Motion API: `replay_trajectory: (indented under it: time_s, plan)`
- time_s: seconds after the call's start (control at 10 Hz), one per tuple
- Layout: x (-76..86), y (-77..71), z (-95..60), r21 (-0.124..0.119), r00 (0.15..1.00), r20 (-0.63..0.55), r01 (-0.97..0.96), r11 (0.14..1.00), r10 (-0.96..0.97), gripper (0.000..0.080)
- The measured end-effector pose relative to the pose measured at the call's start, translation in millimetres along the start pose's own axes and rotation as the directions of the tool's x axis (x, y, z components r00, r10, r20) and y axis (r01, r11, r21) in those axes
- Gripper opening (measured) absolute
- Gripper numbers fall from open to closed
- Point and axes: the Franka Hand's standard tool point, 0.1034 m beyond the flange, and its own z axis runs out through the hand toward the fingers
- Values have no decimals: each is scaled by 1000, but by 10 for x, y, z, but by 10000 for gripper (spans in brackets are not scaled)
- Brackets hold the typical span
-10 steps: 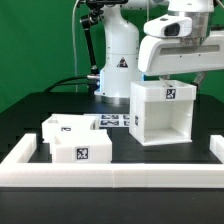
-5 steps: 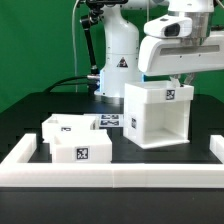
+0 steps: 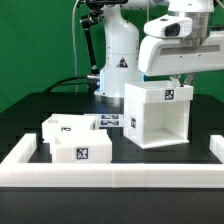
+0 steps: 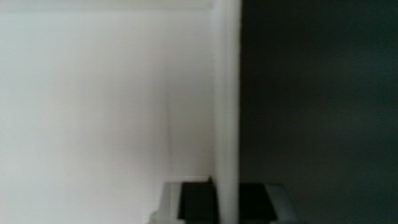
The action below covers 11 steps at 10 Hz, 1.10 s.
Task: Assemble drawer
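My gripper (image 3: 182, 80) is down at the top of the drawer housing (image 3: 157, 118), on the exterior view's right. The wrist view gives the close look: a thin white wall (image 4: 228, 100) runs straight between my fingers (image 4: 189, 203), one dark pad on each face. I'm pinching that wall, with no gap that I can see on either side.

The housing is the tall white box with its open front toward the camera and a marker tag (image 3: 170, 95) on its upper face. It stands on the black table (image 3: 150, 158), on the right half.

Over on the exterior view's left are two small white drawer boxes, the nearer one (image 3: 82, 149) just in front of the farther one (image 3: 62, 126), well apart from the housing. The marker board (image 3: 113, 121) lies flat between them and the housing. A low white fence (image 3: 110, 176) runs along the front.
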Motion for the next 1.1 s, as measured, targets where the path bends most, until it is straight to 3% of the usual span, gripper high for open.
replay_trajectory:
  time_s: [0.1, 0.6, 0.8, 0.9, 1.1]
  plan:
    - [20, 12, 2, 1, 1000, 0, 4, 1000, -4, 38]
    - [728, 232, -84, 7, 997, -68, 24, 1000, -23, 38]
    - [988, 346, -112, -7, 988, -132, 75, 997, -75, 38]
    - [1039, 399, -118, -18, 982, -160, 103, 995, -104, 38]
    - [1036, 375, -119, -15, 983, -160, 86, 996, -88, 38]
